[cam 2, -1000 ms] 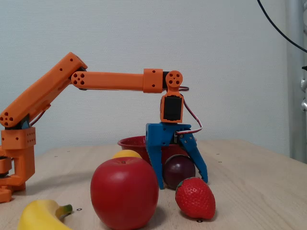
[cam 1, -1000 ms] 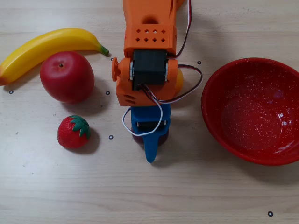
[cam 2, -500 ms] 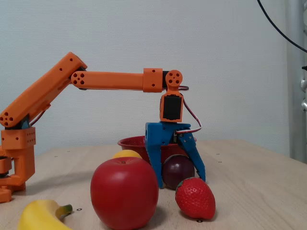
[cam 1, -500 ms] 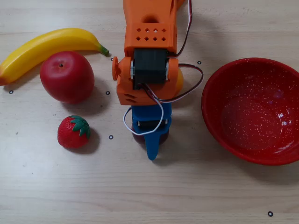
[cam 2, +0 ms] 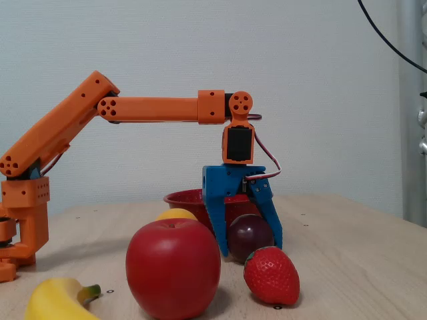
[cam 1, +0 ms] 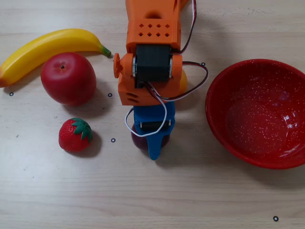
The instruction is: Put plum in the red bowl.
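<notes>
The plum (cam 2: 249,235) sits on the bench (cam 1: 200,191) near the middle of the overhead view, almost hidden under the arm, with only a dark sliver (cam 1: 138,141) showing beside the blue fingers (cam 1: 153,148). Going left to right in that view: the banana (cam 1: 45,47) lies at the far left, the red apple (cam 1: 68,78) touches it below, and the strawberry (cam 1: 75,135) sits below the apple. Then come the arm and the plum, with an orange-yellow fruit (cam 1: 183,81) peeking out from behind the wrist. The red bowl (cam 1: 228,138) stands well apart at the right, empty.

In the fixed view the fingers stand spread to either side of the plum, at about its width; whether they press it yet I cannot tell. The plum looks still on the bench. The step in hand appears to be the grasp. Next the fingers would need to close firmly, lift clear, and carry rightward in the overhead view to above the bowl.
</notes>
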`<state>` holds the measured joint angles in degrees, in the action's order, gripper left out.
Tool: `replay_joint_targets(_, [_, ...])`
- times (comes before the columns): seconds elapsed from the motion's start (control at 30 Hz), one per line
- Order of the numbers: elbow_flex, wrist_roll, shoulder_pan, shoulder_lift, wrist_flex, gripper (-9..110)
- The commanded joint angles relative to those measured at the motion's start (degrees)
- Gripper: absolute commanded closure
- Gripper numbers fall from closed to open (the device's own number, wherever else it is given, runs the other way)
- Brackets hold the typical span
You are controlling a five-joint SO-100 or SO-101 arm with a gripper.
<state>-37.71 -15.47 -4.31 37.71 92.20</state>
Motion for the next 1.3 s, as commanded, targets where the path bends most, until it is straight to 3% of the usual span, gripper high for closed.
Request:
replay_joint_targets(0.0, [3.25,-1.32,-0.26,4.31,-0.97,82])
replay_joint_targets(0.2, [3.34,-1.85,-0.35,5.01,-0.09,101])
replay_joint_targets(0.5, [11.07,1.67,0.70,16.70,8.70,101])
replay_joint_targets(0.8, [4.48,4.13,8.26,38.67,8.53,101])
replay_joint_targets(0.97, [-11.34,6.15,14.06,52.73,0.70,101])
replay_joint_targets(1.27, [-47.46,1.23,25.14,76.20,-25.84,101])
